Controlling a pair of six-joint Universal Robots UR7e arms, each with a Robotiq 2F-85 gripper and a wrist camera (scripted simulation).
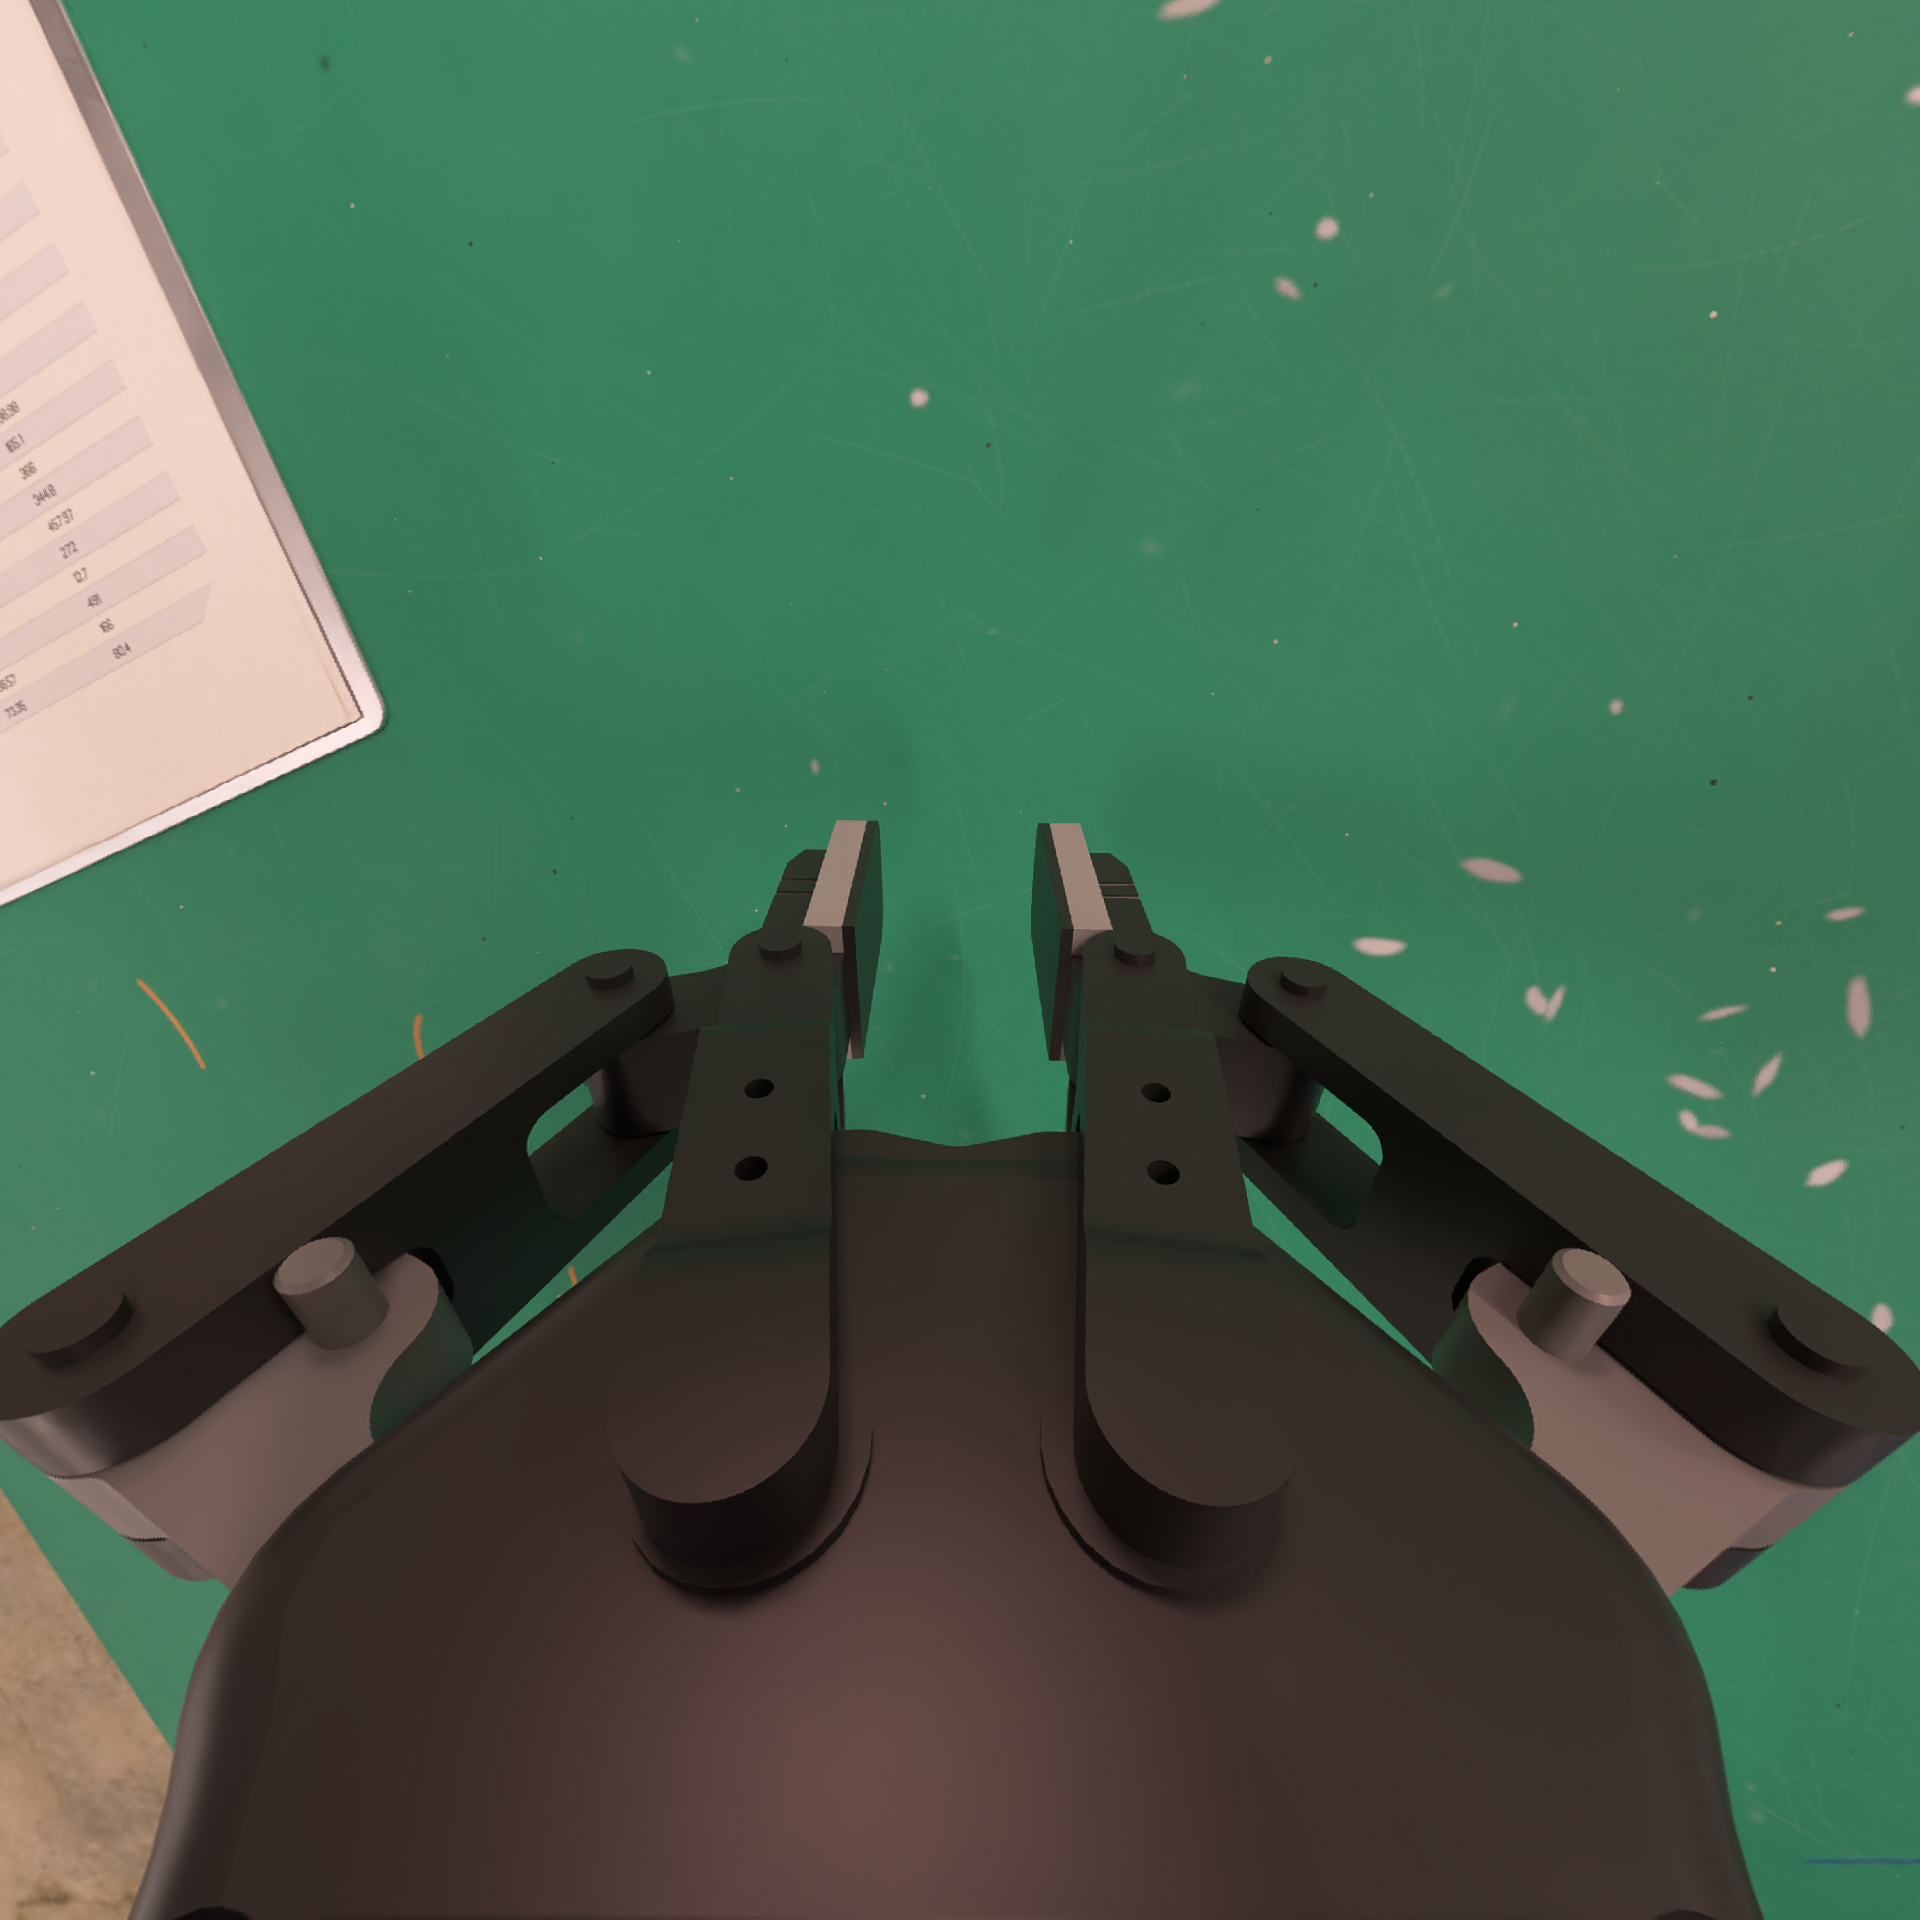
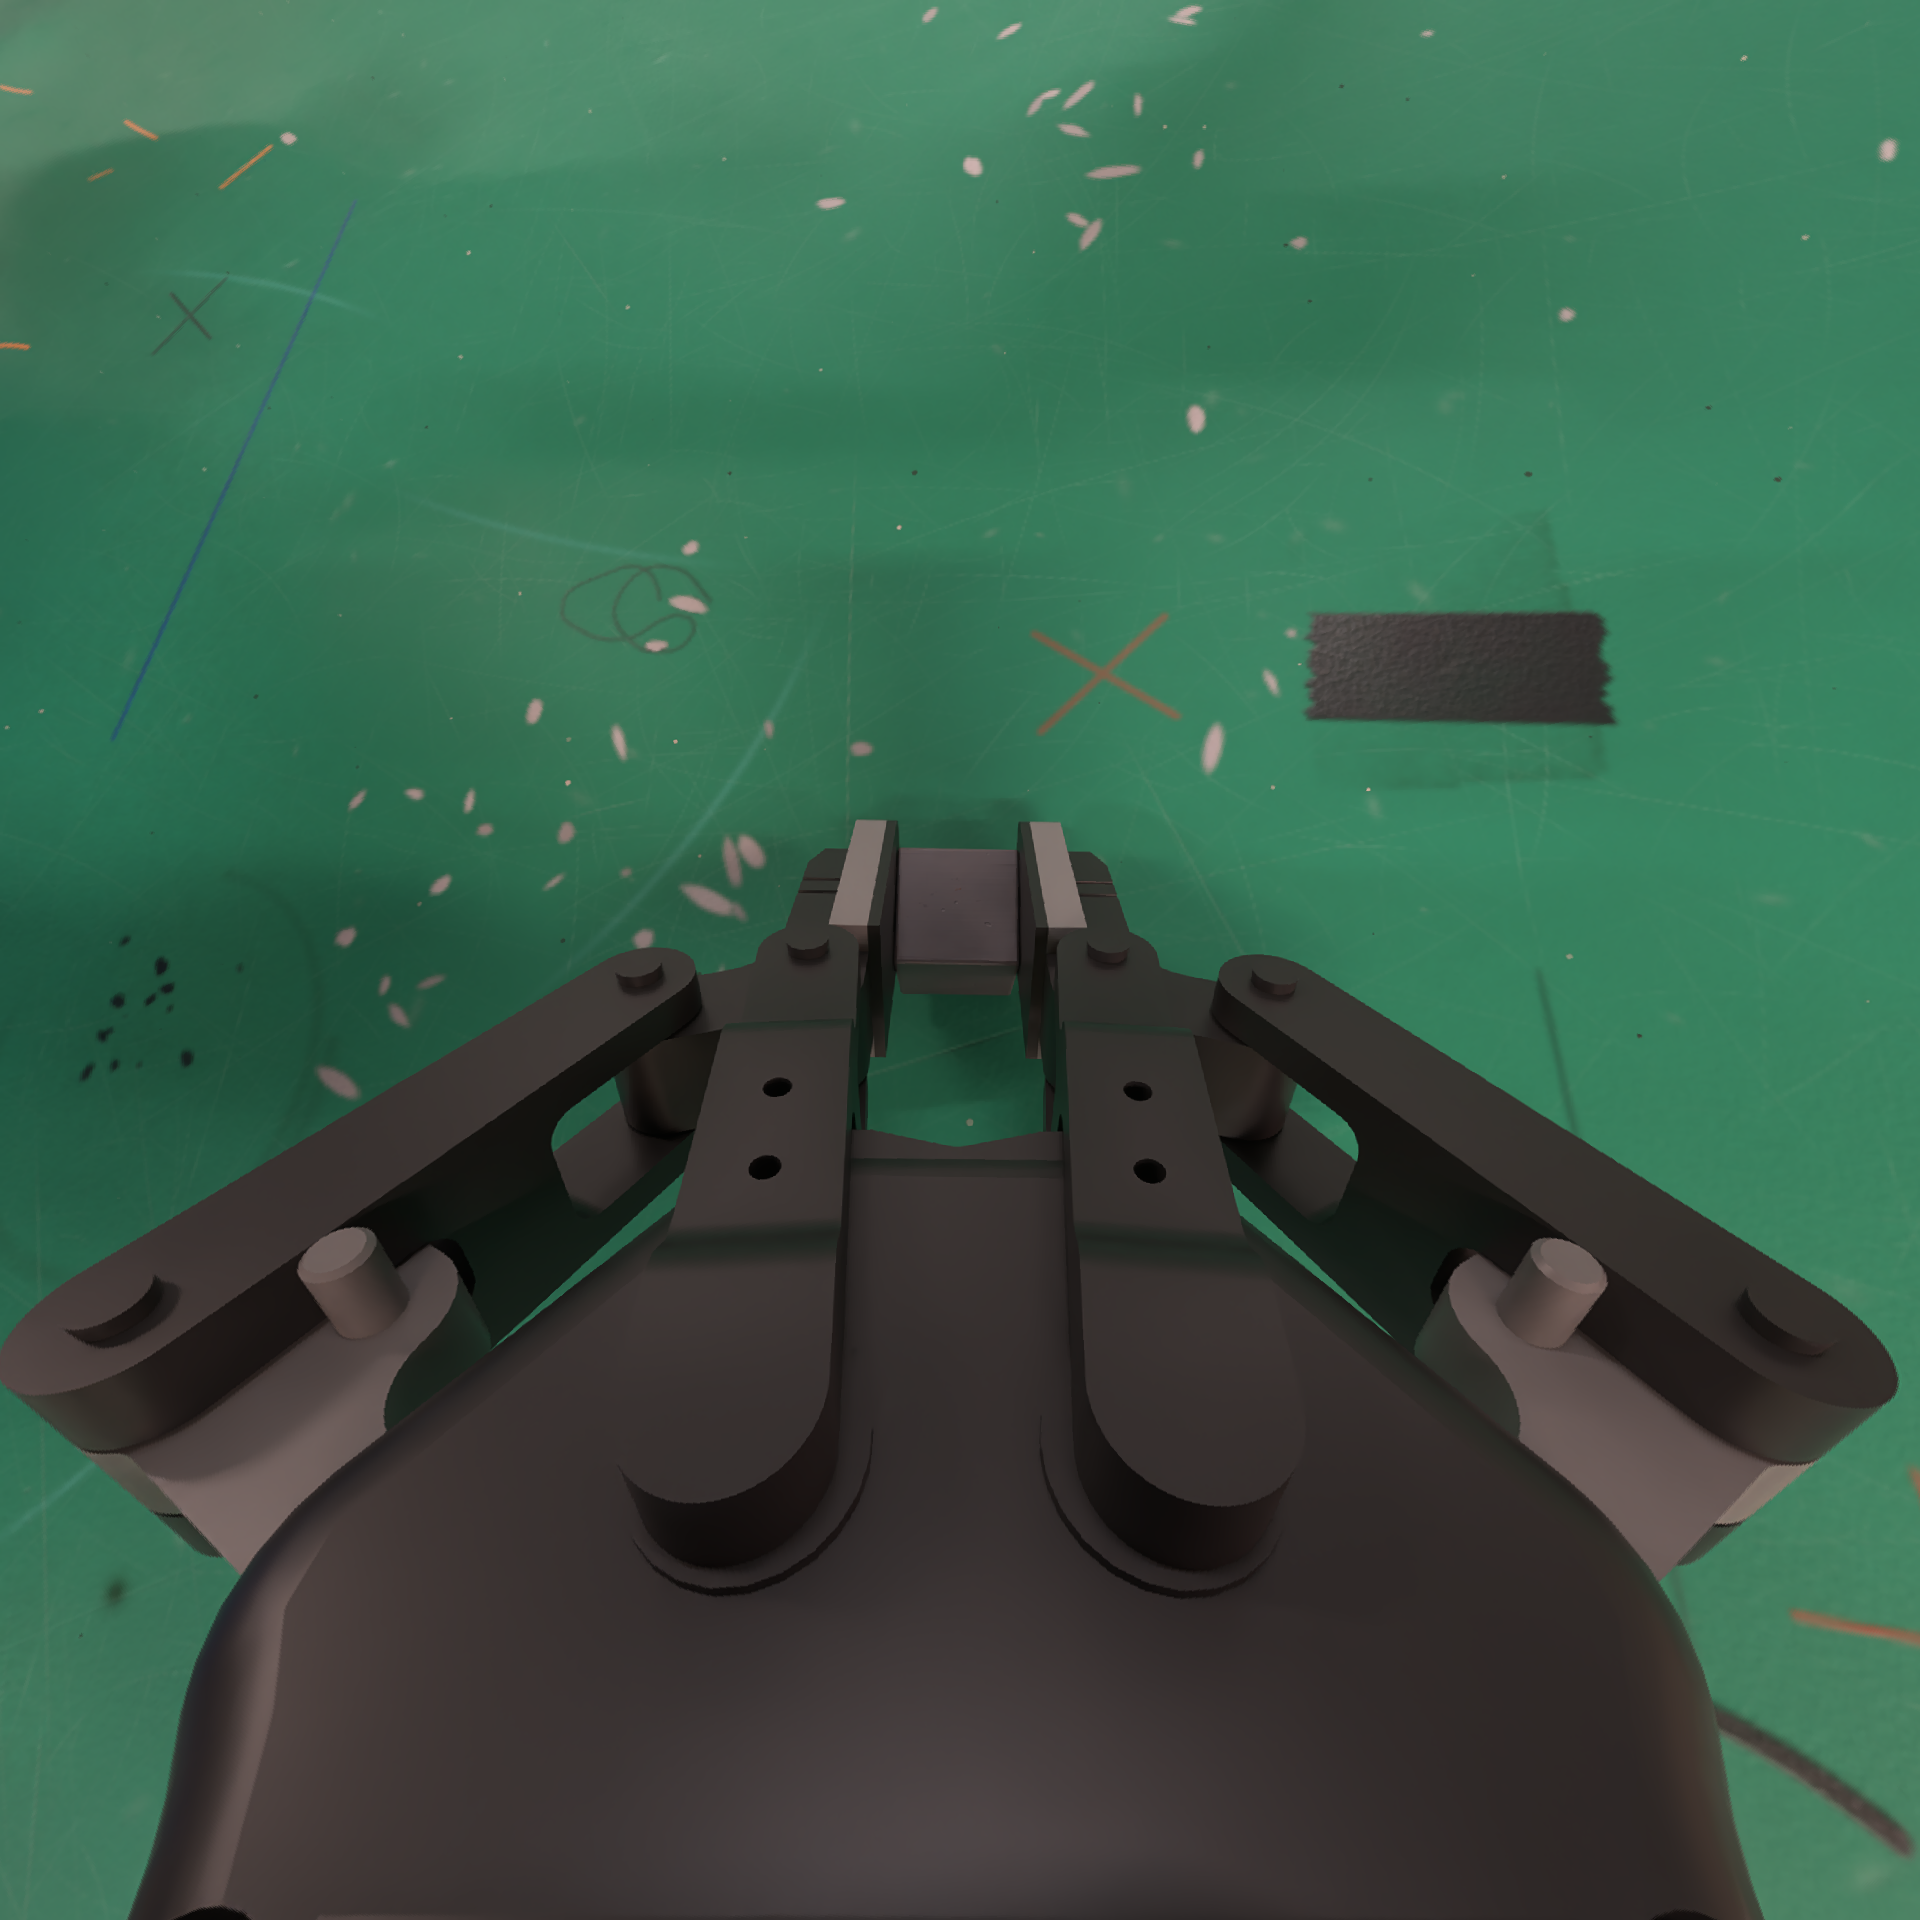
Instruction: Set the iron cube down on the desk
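We are carrying the cube [image 2: 956, 902] in the right gripper [image 2: 956, 904]: its two pads are pinching the small grey block at the very tips, above the green desk [image 2: 935, 416]. The left gripper [image 1: 957, 914] is hanging idle over bare desk, jaws parted a little and holding nothing.

Risks, in our judgement: the hold is shallow, so the dense block may be slipping or pivoting between the pads as we are lowering it. How high it hangs over the desk we cannot tell, so opening too early would be dropping it, letting it bounce or roll off the chosen spot.

The desk is looking worn: we are seeing fine scratches, pale flecks, pen lines, a scribble, crossed marks [image 2: 1104, 673] and a strip of black tape [image 2: 1457, 666] ahead to the right. In the left wrist view a clipboard [image 1: 135, 499] with a printed sheet is lying at the left, and a sliver of brownish floor [image 1: 62, 1683] is showing past the desk edge.
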